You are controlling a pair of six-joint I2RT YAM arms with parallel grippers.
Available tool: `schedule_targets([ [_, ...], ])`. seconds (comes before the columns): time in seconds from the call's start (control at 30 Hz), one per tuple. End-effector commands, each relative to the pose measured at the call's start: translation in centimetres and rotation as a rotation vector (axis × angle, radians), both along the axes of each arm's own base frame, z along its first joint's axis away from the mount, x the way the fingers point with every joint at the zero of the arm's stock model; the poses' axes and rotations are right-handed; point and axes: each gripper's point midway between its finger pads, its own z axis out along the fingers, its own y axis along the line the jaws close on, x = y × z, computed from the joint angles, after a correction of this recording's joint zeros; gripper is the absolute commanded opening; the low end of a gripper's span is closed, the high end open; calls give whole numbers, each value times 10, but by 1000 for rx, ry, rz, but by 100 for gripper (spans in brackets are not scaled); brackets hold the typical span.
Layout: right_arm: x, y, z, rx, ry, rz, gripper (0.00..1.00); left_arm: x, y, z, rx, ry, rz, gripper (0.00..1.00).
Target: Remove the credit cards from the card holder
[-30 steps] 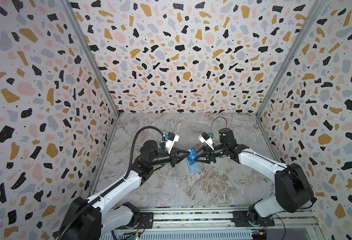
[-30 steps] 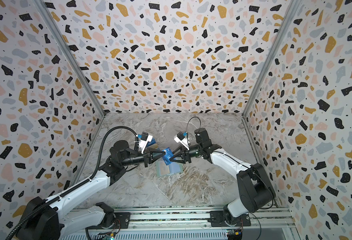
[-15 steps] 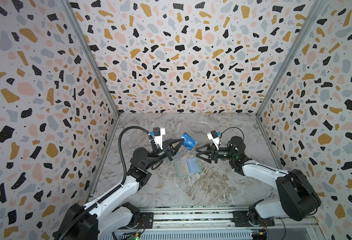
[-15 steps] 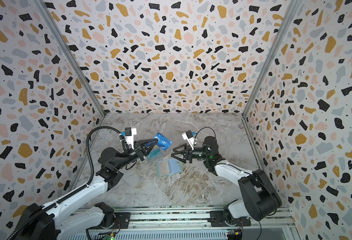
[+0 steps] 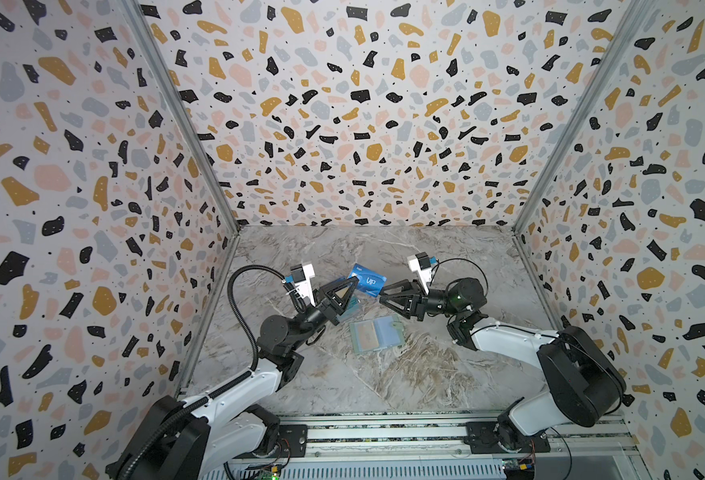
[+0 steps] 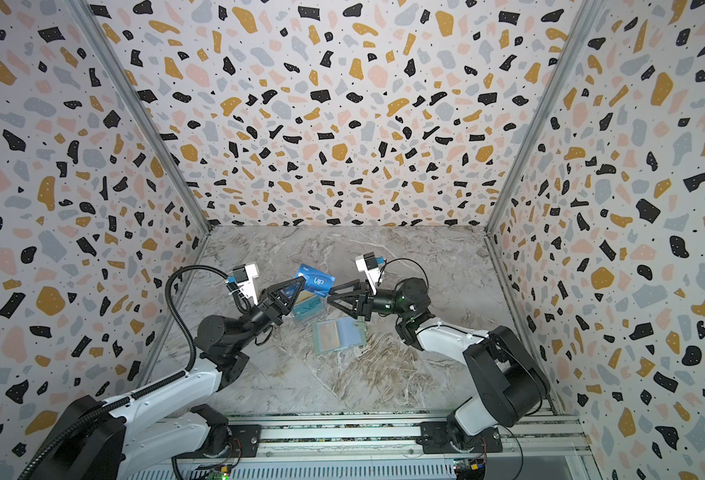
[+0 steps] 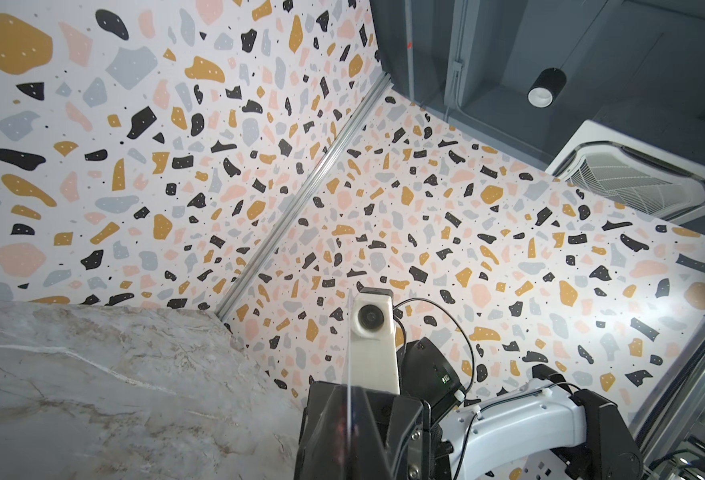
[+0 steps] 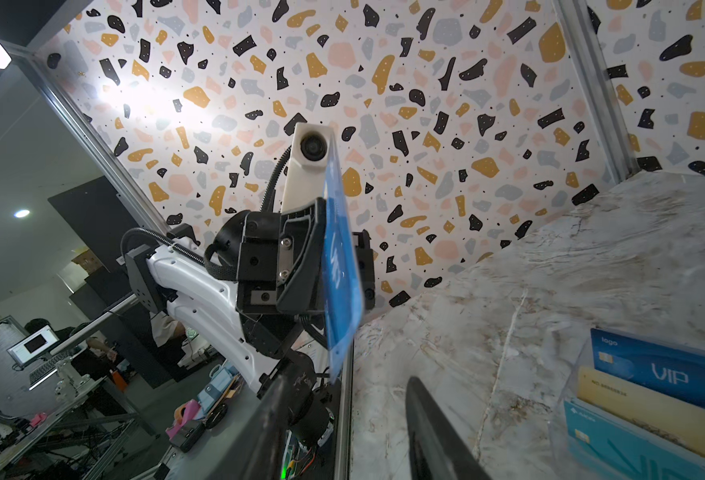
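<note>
Top views, setting: grey marble-patterned table boxed in by terrazzo-speckled walls, with one arm reaching in from each near corner.
Left gripper: black triangular fingers pressed together on one end of a card. It is raised off the table just left of the middle and points right and far.
Bright blue plastic "VIP" card: pinched by the left gripper and sticking out past its fingertips, white lettering facing up in both top views. In the left wrist view it is only a thin edge-on line.
Clear tiered plastic stand: on the table below the left gripper, partly hidden by it in both top views.
Stand contents, right wrist view: a second blue "VIP" card in the far tier, a tan-gold card in the middle tier, and a teal card in the near tier.
Mint-green folding card holder: lying open and flat mid-table, just near and right of the stand. A tan rectangle shows through its left clear sleeve and a blue-grey one through its right.
Right gripper: fingers spread with nothing between them, pointing left. The tips are close to the held card's right edge, above the holder's far side.
</note>
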Motion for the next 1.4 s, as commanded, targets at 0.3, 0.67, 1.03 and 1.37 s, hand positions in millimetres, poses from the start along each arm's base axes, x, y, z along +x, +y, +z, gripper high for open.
schedule_targets([
  [0.3, -3, 11, 44, 121, -79, 24, 37, -19, 19, 29, -133, -128, 21, 0],
  [0.67, -6, 20, 50, 140, -83, 50, 34, -18, 19, 26, -128, -132, 34, 0],
  [1.03, -4, 26, 51, 143, -76, 60, 20, -16, 20, 22, -120, -126, 44, 0],
  [1.37, -1, 26, 44, 118, -52, 58, 6, -7, 8, 7, 32, -106, 75, 18],
])
